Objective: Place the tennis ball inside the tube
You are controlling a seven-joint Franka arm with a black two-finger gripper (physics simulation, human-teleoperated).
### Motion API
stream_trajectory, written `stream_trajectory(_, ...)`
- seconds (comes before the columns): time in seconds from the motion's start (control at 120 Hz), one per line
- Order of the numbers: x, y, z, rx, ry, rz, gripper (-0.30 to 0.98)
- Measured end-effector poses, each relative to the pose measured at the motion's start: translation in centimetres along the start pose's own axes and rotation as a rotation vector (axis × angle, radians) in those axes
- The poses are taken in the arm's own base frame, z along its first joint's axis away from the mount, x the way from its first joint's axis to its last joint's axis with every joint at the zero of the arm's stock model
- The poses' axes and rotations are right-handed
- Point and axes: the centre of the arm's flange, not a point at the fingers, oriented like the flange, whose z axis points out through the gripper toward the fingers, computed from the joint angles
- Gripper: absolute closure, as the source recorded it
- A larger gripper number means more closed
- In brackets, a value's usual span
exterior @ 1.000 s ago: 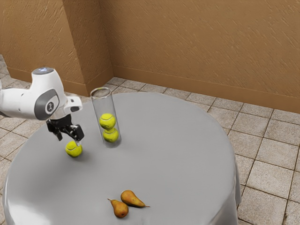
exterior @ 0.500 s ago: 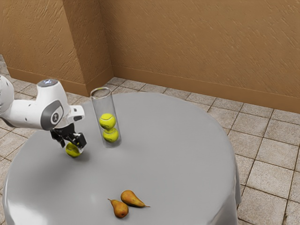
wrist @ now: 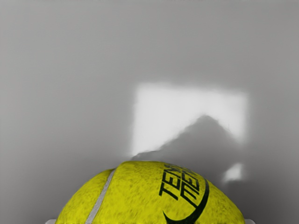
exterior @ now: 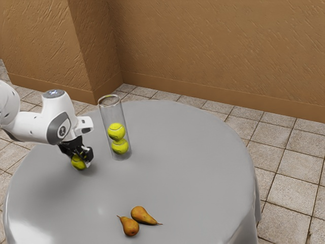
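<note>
Gripper (exterior: 81, 157): meeting loose tennis ball (wrist: 135, 193) at table (exterior: 198, 168); it is grasping, not releasing. The ball is sitting centred between the fingers; the gripper is staying clear of the tube's rim. Counts: one loose ball is lying left, one tube is holding two balls (exterior: 116, 131), two pears (exterior: 143, 215) are lying at the front.

A white arm (exterior: 31, 126) bent over at the wrist (exterior: 58, 119), gripper (exterior: 78, 161) low.
From where I'm standing, it reaches in from the exterior view's left, a big rounded joint (exterior: 7, 103) near that edge, then a forearm running close to level into the upright, grey-trimmed wrist; below that hangs the black gripper, pointing down and a little aslant, though I can't make out how far closed it is.
</note>
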Motion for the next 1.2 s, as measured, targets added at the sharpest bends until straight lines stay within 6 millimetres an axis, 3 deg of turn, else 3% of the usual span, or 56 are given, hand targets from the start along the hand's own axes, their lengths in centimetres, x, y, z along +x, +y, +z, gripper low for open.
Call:
stream_trajectory(0.242, 0.1, 0.0, -0.3, 0.001, 0.008, -0.001, 0.27)
stream_trajectory(0.342, 0.2, 0.0, -2.2, -0.001, 0.019, -0.004, 0.29)
stream_trajectory(0.575, 0.1, 0.9, -15.1, -0.014, 0.104, -0.005, 0.32)
stream_trajectory(0.717, 2.7, 1.1, -23.2, -0.015, 0.146, 0.002, 0.32)
stream_trajectory(0.792, 3.6, 1.5, -25.9, -0.016, 0.147, 0.01, 0.32)
stream_trajectory(0.867, 4.3, 2.0, -27.1, -0.018, 0.134, 0.021, 0.31)
stream_trajectory(1.017, 6.1, 3.7, -27.5, -0.028, 0.109, 0.047, 0.31)
stream_trajectory(1.2, 8.6, 9.5, -27.3, -0.051, 0.1, 0.137, 0.3)
